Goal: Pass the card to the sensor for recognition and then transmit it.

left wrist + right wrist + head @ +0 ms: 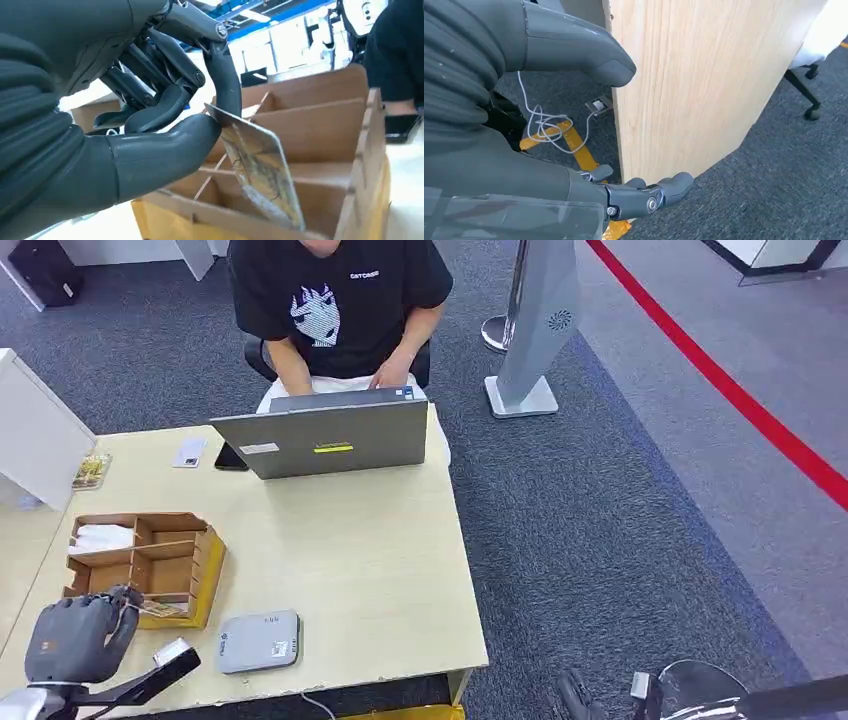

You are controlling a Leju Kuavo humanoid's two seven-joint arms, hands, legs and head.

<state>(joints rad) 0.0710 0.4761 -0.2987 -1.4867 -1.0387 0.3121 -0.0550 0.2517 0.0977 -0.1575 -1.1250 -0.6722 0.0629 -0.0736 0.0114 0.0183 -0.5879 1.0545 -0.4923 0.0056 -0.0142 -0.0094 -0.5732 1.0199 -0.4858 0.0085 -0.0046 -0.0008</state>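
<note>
My left hand (82, 632) is at the near left of the table, beside the near end of a brown cardboard organizer (160, 558). It pinches a picture card (260, 172) between thumb and a finger; the card (160, 609) tilts over the organizer's near compartment. A grey flat sensor box (259, 641) lies on the table just right of that hand. My right hand (589, 125) hangs beside the wooden top of the table, fingers apart and holding nothing.
A person in a black shirt (340, 300) types on a grey laptop (325, 438) at the far side. A phone (229, 458), a white card (189, 452) and another picture card (91, 471) lie far left. White cable (544, 125) lies on the floor.
</note>
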